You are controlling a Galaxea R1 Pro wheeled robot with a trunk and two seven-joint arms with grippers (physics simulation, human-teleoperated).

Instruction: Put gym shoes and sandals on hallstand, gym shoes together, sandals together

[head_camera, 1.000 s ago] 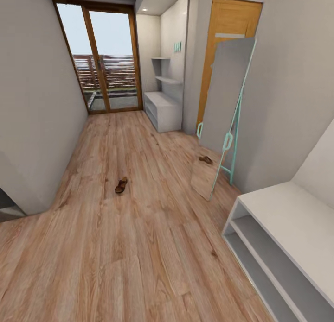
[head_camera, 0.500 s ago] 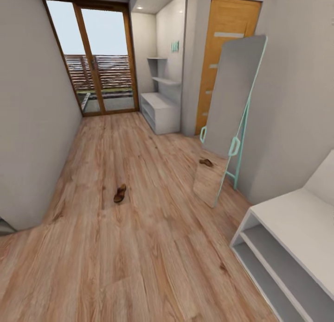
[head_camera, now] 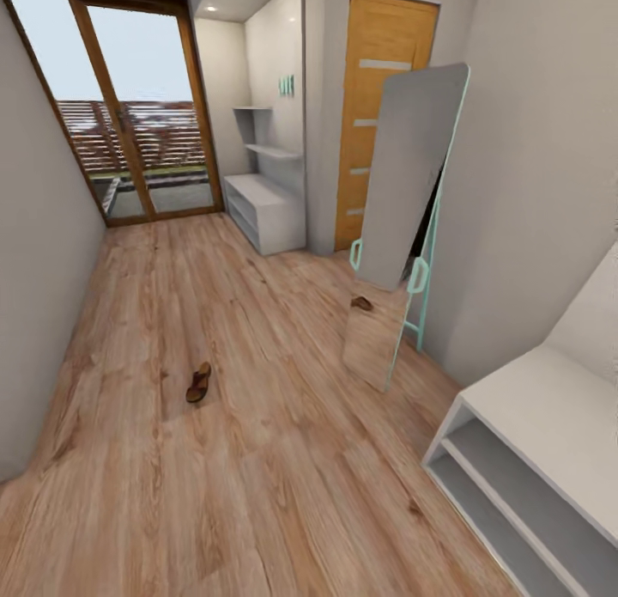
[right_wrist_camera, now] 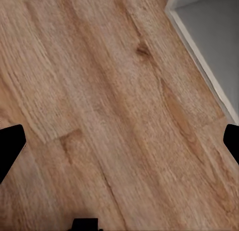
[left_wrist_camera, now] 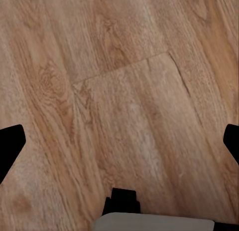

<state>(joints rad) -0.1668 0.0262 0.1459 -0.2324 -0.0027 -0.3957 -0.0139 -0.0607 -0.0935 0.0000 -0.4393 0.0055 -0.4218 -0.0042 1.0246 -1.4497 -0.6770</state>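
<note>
A teal-framed mirror [head_camera: 403, 210] leans by the orange door [head_camera: 378, 107] (glass doors [head_camera: 112, 107] beyond).

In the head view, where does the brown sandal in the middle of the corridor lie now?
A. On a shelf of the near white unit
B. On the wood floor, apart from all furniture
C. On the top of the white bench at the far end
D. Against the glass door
B: the sandal lies flat on the bare corridor floor, away from the hallstand and the near shelf unit.

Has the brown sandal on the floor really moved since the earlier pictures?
No. The sandal keeps its place on the floor relative to the leaning mirror; the whole view shifted, so the camera moved.
</note>
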